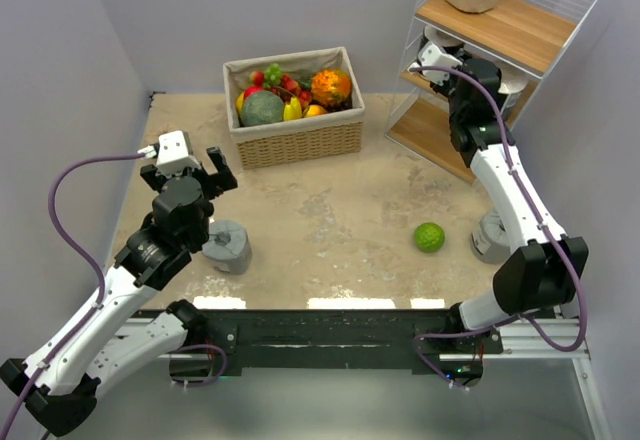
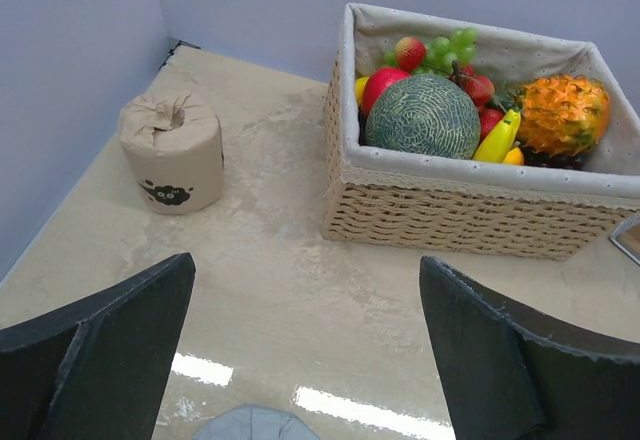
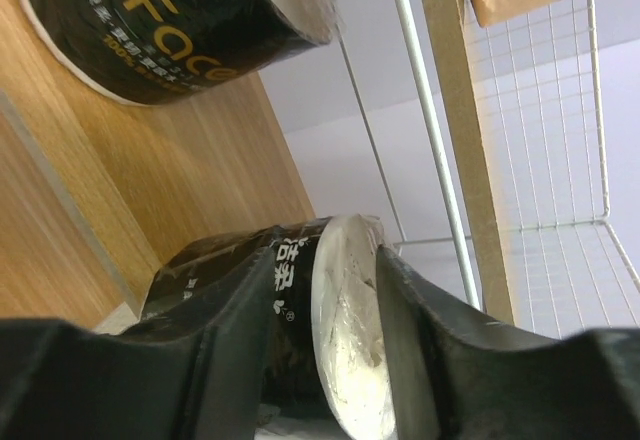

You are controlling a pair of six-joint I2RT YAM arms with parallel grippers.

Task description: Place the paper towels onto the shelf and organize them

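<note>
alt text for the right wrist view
The right gripper straddles a black paper towel roll with a white end on a wooden shelf board. A second black roll with gold lettering sits further along, white wire mesh at right.

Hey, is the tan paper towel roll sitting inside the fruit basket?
No, the tan roll stands on the table beside the wicker basket, apart from it.

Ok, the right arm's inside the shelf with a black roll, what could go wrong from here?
Backing out, the right gripper may drag the black roll between its fingers off the board, or bump the second black roll beside it. The shelf's wire upright runs close to one finger and could snag.
</note>
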